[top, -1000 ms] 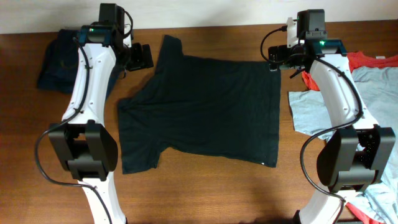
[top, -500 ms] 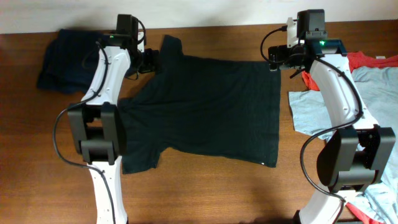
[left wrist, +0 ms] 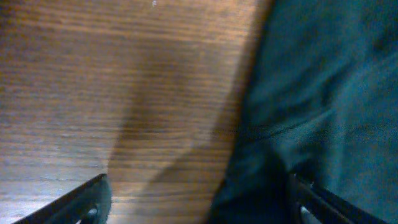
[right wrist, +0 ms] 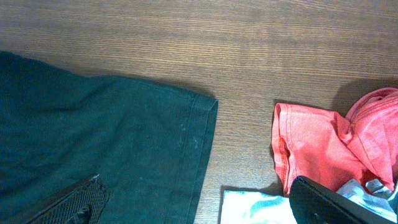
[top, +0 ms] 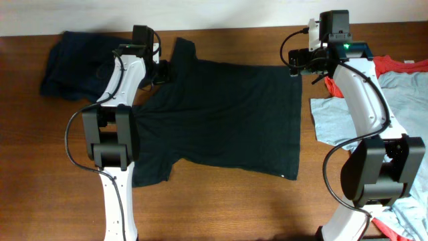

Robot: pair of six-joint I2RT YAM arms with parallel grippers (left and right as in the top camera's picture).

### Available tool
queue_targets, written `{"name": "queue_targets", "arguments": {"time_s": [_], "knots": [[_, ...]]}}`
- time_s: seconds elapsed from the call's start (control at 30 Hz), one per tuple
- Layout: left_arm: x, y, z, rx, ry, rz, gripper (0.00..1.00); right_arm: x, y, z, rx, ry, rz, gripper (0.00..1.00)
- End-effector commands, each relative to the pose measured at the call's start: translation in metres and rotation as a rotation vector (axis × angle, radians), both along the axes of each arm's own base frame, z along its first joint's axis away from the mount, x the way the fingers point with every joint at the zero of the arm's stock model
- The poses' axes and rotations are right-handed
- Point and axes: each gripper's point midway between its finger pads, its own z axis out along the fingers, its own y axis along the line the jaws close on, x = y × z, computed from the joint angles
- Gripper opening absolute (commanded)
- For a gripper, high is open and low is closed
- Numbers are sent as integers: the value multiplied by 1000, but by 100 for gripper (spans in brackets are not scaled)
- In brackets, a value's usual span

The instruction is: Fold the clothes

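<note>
The black T-shirt point(top: 221, 114) lies spread flat on the table, neck to the left, hem to the right. My left gripper point(top: 162, 70) sits low at its far left edge, beside the upper sleeve. In the left wrist view that gripper point(left wrist: 199, 208) is open, and the shirt's dark edge point(left wrist: 311, 112) lies between its fingers on the right side. My right gripper point(top: 299, 65) hovers over the far hem corner. The right wrist view shows it point(right wrist: 205, 208) open above that corner point(right wrist: 124, 143), holding nothing.
A dark navy shirt point(top: 70, 63) is bunched at the far left. A red-orange shirt point(top: 394, 65) point(right wrist: 323, 149) and light blue-grey shirts point(top: 341, 117) point(right wrist: 249, 208) lie just right of the black one. Bare wood shows along the near edge.
My left arm has swung right from beside the navy shirt to the black shirt's edge, its jaws narrowing slightly. The right arm and the shirts have not moved.
</note>
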Motion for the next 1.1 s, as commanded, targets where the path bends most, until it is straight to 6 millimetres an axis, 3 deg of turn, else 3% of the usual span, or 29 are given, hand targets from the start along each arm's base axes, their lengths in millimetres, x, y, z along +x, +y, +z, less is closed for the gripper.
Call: {"name": "queue_targets", "arguments": {"time_s": [0.0, 0.37, 0.67, 0.93, 1.07], "knots": [[-3, -4, -8, -10, 20, -27, 82, 0, 2, -1, -1, 1, 2, 99], [-10, -27, -8, -39, 36, -95, 79, 0, 2, -1, -1, 1, 2, 99], [-15, -28, -9, -37, 54, -97, 78, 0, 2, -1, 0, 1, 2, 99], [-16, -27, -10, -34, 57, -95, 70, 0, 2, -1, 0, 1, 2, 99], [-14, -23, -10, -19, 50, -88, 56, 0, 2, -1, -1, 1, 2, 99]]}}
